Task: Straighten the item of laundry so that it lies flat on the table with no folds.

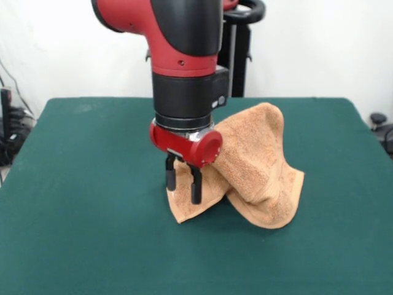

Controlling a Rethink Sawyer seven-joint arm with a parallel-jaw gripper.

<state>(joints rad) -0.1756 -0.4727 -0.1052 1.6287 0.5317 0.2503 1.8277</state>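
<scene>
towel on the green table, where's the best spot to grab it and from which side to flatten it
Probably the loose corner of the orange-tan towel at the picture's lower right, near the table. It lies low and free, while the middle is humped up and folded over itself. Come down from above and pull toward the picture's right, away from the hump. The gripper hangs at the opposite corner, fingers wide open; it isn't pinching cloth.

Bright, even light (soft shadows), slightly soft focus.
</scene>
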